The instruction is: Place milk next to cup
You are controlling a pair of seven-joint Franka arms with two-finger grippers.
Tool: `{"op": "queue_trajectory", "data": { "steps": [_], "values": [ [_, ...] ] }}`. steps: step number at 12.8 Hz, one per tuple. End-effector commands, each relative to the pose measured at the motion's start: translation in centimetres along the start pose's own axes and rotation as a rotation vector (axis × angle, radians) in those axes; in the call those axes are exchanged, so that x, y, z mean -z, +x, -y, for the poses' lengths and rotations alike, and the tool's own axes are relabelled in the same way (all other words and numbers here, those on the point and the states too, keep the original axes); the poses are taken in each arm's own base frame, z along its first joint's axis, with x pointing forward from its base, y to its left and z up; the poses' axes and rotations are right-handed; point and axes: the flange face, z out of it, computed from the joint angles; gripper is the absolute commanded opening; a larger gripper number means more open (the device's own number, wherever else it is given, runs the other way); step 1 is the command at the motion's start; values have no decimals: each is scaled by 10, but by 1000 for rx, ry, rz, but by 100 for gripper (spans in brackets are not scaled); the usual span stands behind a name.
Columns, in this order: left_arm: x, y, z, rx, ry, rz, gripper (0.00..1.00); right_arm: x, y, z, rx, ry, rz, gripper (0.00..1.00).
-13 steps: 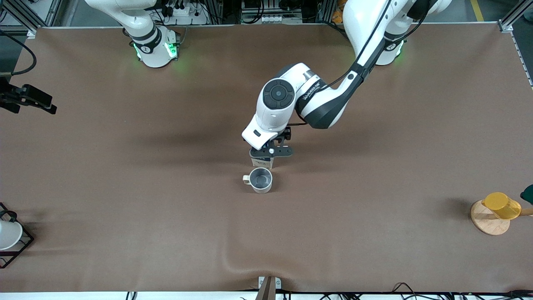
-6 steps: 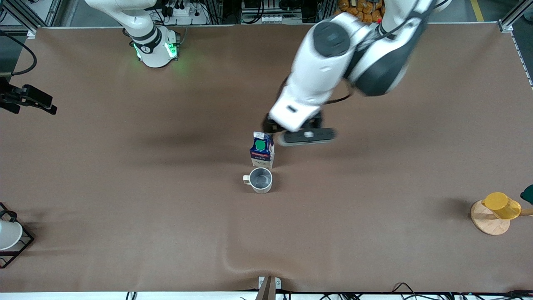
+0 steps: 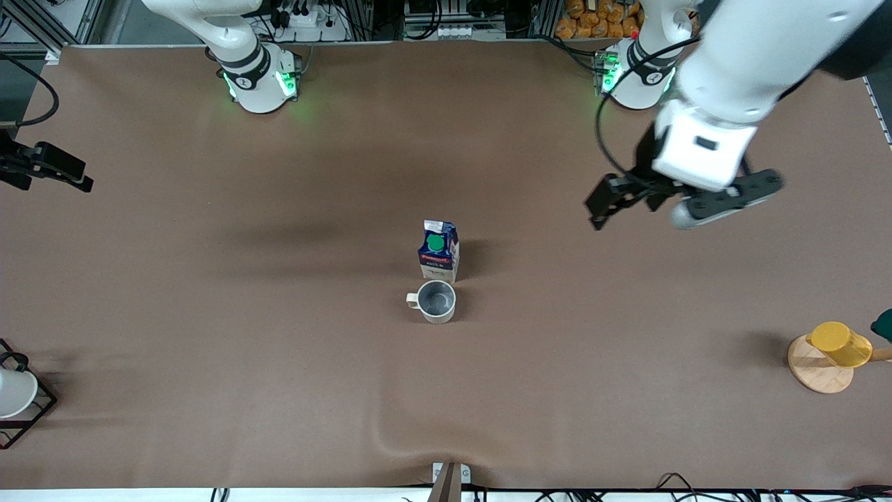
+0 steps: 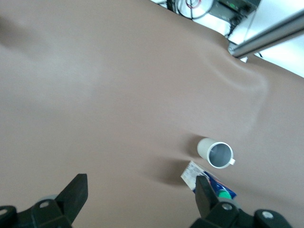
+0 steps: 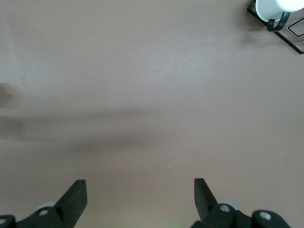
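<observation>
The left arm rises from its base and bends high over the table toward its own end, its white wrist housing turned down. The left gripper (image 3: 644, 202) hangs in the air over bare brown tabletop, well apart from the carton, with its black fingers (image 4: 76, 194) spread wide and nothing between them. The right arm waits; in the front view its base, lower links and black gripper fingers show. The right gripper (image 5: 137, 202) appears in the right wrist view and at the far left edge of the front view, above the bare surface, its two dark fingers (image 5: 77, 195) likewise standing apart and empty.

The small dark blue gable-top milk carton (image 3: 439, 251) stands upright near the middle of the table, free of any grip. It is a folded-paper box with a round green cap on its sloped top, a red band and pale lower sides. The cream ceramic mug (image 3: 436, 301) sits just beside it, nearer to the front camera, upright, with a smooth grey inside and a small handle pointing toward the right arm's end.

The brown tablecloth (image 3: 279, 362) is matte and felt-like, with a soft ridge at its near edge.

At the left arm's end a glossy yellow cup (image 3: 840, 344) hangs on a wooden mug stand with a round base. At the right arm's end a white cup (image 3: 14, 392) sits in a black wire rack (image 3: 38, 411).
</observation>
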Motion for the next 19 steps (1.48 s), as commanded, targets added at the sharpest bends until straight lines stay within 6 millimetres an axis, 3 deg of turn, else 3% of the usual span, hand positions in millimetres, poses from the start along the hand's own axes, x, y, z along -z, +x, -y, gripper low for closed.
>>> {"op": "queue_trajectory", "data": {
  "steps": [1,3,8,12,14,19],
  "values": [
    [18,25,50,-71,34,-23,100,5,2,0,-17,14,-6,100],
    [28,43,86,-133,57,-18,100,5,2,-1,-19,14,-6,100],
    [37,61,139,-209,95,11,100,5,2,-1,-19,14,-6,100],
    [42,55,152,-235,108,12,100,5,2,-2,-21,13,-6,100],
    [35,56,162,-218,117,28,100,5,2,-3,-22,13,-6,100],
    [35,48,164,-251,125,34,100,5,2,-2,-21,13,-8,100]
  ]
}}
